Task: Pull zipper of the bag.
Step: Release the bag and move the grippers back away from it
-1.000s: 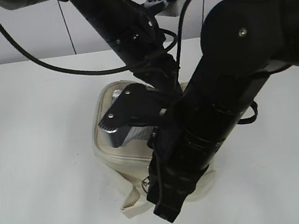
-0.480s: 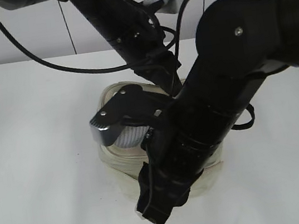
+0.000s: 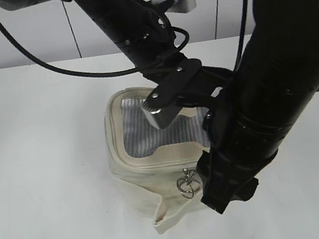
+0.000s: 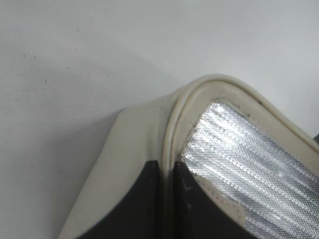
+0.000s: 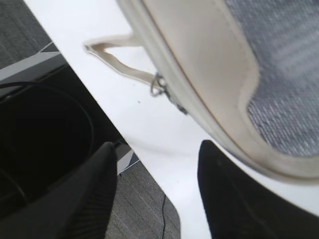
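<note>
The cream bag (image 3: 132,173) stands mid-table, its grey ribbed lid panel (image 3: 140,135) facing up. The zipper track (image 3: 154,165) runs round the lid rim, and silver pull tabs (image 3: 185,186) hang near the middle of the front. In the left wrist view my left gripper (image 4: 166,172) is shut on the lid rim (image 4: 175,119) at a corner; the exterior view hides its tips behind the right arm. My right gripper (image 3: 220,200) is open and empty, just right of the tabs. In the right wrist view the right gripper (image 5: 157,172) hovers over the table edge, the tabs (image 5: 160,87) ahead.
The cream strap (image 3: 165,215) lies loose in front of the bag and also shows in the right wrist view (image 5: 117,52). The white table's (image 3: 41,173) front edge is close under the right gripper, with grey floor (image 5: 144,209) below. Both black arms cross above the bag.
My right arm has swung right and lifted off the bag, uncovering the lid, the front face and the pull tabs. The left arm has stayed on the rim.
</note>
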`<state>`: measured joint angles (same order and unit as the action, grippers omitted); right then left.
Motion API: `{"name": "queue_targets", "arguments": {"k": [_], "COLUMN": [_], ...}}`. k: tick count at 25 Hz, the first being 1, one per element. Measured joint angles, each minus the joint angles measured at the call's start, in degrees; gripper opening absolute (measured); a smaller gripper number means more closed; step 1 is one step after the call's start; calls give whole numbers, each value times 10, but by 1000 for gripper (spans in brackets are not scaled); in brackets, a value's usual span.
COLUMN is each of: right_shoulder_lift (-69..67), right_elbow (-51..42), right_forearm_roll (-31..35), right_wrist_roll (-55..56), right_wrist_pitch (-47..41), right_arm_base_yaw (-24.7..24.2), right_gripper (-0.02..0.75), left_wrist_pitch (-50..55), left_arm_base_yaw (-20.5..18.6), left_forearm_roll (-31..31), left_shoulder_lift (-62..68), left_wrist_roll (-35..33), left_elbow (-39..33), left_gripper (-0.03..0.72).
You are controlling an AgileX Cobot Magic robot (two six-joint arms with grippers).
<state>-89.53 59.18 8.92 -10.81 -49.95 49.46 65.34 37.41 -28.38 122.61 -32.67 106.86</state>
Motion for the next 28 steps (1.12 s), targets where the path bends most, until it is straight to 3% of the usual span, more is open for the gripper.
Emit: {"name": "queue_targets", "arguments": {"k": [10, 19, 23, 25, 28], "right_shoulder_lift": [66, 67, 67, 67, 67], "right_elbow": [0, 0, 0, 0, 0], "right_forearm_roll": [-63, -72, -72, -72, -72], "right_wrist_roll": [104, 124, 124, 124, 124], "right_wrist_pitch": [-17, -17, -15, -9, -1], "right_arm_base_yaw": [-12, -134, -183, -208, -251], "right_gripper": [422, 422, 422, 422, 422], "left_wrist_pitch": [0, -1, 32, 39, 42], "left_arm_base_yaw": [0, -2, -2, -2, -2], "left_forearm_roll": [5, 36, 44, 71, 149], "left_shoulder_lift": [-2, -40, -45, -51, -67], "left_wrist_roll": [0, 2, 8, 25, 76], "left_elbow": [0, 0, 1, 1, 1], "left_gripper": [62, 203, 355, 411, 438]}}
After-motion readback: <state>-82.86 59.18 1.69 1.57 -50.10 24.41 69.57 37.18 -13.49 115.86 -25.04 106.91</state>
